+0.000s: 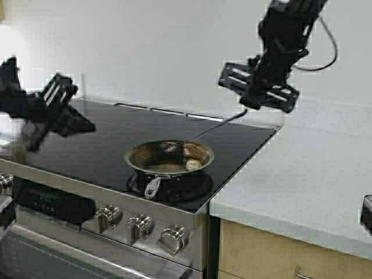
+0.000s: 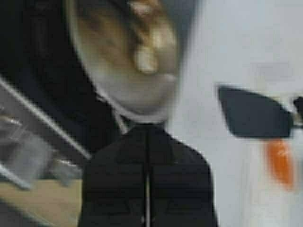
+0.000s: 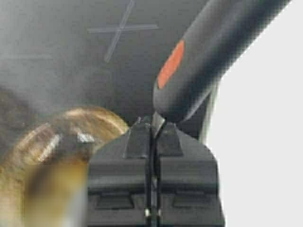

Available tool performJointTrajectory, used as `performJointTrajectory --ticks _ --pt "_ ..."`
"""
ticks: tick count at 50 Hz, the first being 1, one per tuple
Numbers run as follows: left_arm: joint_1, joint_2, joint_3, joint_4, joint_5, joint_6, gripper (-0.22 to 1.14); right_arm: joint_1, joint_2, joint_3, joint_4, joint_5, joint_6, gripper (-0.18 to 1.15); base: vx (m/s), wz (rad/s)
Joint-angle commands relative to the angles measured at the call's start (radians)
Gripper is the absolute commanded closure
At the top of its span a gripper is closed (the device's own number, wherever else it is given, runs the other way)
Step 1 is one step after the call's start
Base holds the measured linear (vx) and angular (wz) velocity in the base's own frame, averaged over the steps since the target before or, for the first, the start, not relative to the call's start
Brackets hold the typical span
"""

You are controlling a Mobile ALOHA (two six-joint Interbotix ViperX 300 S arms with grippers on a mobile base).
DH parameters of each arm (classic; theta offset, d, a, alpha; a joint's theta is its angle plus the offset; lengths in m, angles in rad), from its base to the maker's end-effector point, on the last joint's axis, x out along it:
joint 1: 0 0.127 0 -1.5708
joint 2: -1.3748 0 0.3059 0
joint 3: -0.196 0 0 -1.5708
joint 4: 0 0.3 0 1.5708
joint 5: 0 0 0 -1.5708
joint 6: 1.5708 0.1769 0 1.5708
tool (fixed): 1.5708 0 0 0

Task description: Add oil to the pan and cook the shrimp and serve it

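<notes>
Two grippers are up off the stove, and both look pressed shut. Our right gripper [image 1: 247, 107] hangs above the cooktop's back right corner, fingers clamped on the thin metal end of a spatula [image 3: 215, 56] — dark grip, orange spot — whose shaft slants down toward the pan [image 1: 169, 156]. We judge it is being carried away from the pan, to be let go soon. Our left gripper [image 1: 87, 125] hovers over the cooktop's left edge, fingers closed on nothing we can see. Between them the steel pan sits on the front right burner, near the front edge, handle toward the knobs [image 1: 139, 228]. Its shrimp lies against the right inner wall. No oil jug shows.
</notes>
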Motion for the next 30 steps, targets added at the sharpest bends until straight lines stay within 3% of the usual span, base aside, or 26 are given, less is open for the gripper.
performJointTrajectory --ticks 1,11,23,30 --pt "-0.034 -0.186 0.000 -0.003 0.230 0.005 0.85 -0.034 -0.112 0.021 -0.005 0.080 -0.077 0.90 0.00 0.00" --pt "-0.117 -0.336 -0.026 -0.002 0.508 0.003 0.85 -0.133 -0.252 0.048 0.002 0.291 -0.183 0.90 0.00 0.00" --pt "-0.118 -0.345 -0.017 0.011 0.512 0.003 0.85 -0.365 -0.420 0.089 -0.003 0.479 -0.225 0.89 0.00 0.00" --pt "-0.118 -0.347 -0.008 0.035 0.512 0.003 0.85 -0.575 -0.476 0.087 -0.020 0.712 -0.249 0.89 0.00 0.00"
